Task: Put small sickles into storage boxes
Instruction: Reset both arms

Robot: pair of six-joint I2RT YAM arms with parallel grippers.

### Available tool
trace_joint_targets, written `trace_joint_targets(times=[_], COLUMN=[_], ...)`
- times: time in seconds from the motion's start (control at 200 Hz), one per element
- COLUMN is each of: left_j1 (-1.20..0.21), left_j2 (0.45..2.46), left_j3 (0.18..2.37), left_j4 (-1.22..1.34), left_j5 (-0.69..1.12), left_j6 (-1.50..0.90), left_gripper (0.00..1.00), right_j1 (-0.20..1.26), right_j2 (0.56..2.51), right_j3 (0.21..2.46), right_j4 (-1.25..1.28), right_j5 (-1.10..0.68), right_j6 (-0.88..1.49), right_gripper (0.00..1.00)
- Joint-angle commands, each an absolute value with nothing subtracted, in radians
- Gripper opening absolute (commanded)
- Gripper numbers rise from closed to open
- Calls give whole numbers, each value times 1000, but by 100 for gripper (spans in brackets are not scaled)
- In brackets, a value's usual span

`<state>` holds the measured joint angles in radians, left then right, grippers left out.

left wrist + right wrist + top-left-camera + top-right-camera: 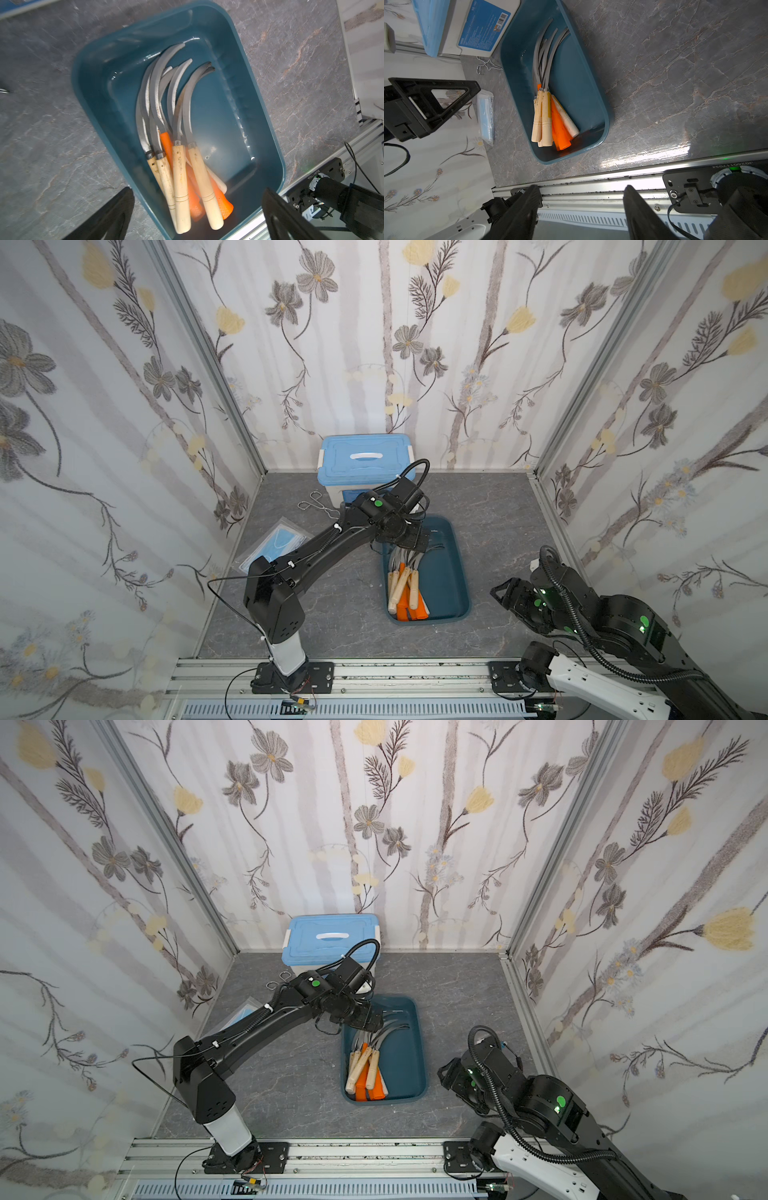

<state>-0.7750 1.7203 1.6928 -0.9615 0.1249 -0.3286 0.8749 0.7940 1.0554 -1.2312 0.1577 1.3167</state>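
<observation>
Several small sickles (405, 585) (365, 1069) lie bundled in the dark teal storage box (457, 572) (415, 1052), wooden and orange handles toward the front rail, grey blades curving toward the back. My left gripper (419, 545) (197, 193) hovers over the blade end of the box, open, nothing between its fingers. In the left wrist view the sickles (180, 166) fill the middle of the storage box (93, 93). My right gripper (505, 593) (581, 189) hangs open and empty near the front right, apart from the storage box (591, 104) and its sickles (546, 116).
A white box with a light blue lid (365, 460) stands against the back wall. Wire tongs (318, 504) lie left of it, and a clear bag of blue masks (278, 543) sits further left. An aluminium rail (374, 672) borders the front.
</observation>
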Motion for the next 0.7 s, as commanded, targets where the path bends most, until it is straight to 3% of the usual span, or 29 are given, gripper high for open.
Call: trace_joint_targets(times=[0.0, 0.33, 0.465, 0.52, 0.694], left_j1=[-740, -557, -531, -528, -480], left_j2=[1685, 1561, 1498, 1466, 1399], left_j3=[1700, 1669, 1646, 1633, 1622], left_j4=[-968, -985, -969, -956, -961], left_j5=[60, 26, 6, -7, -22], left_j6=[-266, -191, -142, -123, -115], left_gripper=[100, 100, 100, 100, 100], right_j1=[873, 865, 857, 847, 782], right_j2=[777, 766, 786, 795, 851], right_j3=[1056, 1011, 1032, 1043, 1076], right_j4=[-1187, -1144, -1134, -1128, -1088], right_j5=[237, 247, 277, 286, 247], right_j6=[1334, 1316, 1293, 1273, 1158], right_gripper=[70, 76, 85, 99, 100])
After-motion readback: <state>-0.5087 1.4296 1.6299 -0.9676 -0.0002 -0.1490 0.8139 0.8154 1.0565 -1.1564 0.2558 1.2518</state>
